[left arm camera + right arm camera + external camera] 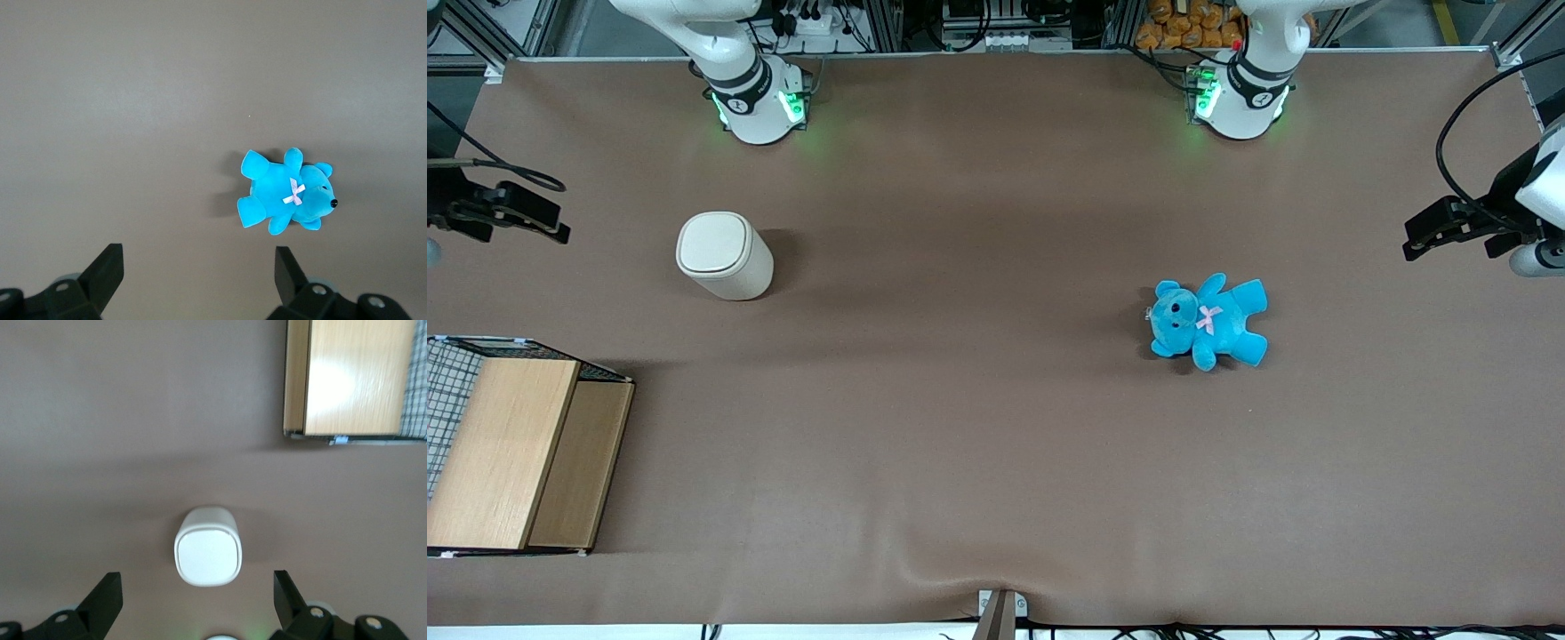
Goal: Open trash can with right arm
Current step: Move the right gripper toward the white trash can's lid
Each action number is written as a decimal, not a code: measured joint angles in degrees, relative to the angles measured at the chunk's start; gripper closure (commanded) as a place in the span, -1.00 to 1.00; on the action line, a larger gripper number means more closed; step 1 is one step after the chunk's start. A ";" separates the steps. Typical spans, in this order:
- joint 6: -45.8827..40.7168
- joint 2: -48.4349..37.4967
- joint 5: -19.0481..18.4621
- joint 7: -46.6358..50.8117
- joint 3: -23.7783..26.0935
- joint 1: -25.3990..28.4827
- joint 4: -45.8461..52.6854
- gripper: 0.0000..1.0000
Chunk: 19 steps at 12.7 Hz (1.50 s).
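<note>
Trash can (pixel 724 256) stands upright on the worktop (pixel 978 427), lid (pixel 207 555) shut, with the crate (pixel 511 444) nearer the front camera. End effector (pixel 193 603) hangs high above the can, fingers wide apart, empty. Recommendation: descend squarely and catch the lid edge.

Trash can (pixel 724 254) farther than crate (pixel 516 444); gripper (pixel 511 213) beside it.
</note>
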 measured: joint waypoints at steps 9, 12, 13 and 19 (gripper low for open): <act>-2.01 0.05 0.86 0.00 0.15 0.38 -7.78 -1.00; 1.37 -1.57 0.93 0.01 0.15 0.39 -12.22 -0.83; 2.73 -2.45 0.93 0.01 0.16 0.39 -14.10 -0.53; 6.90 -5.41 0.93 0.04 0.14 0.40 -20.94 0.32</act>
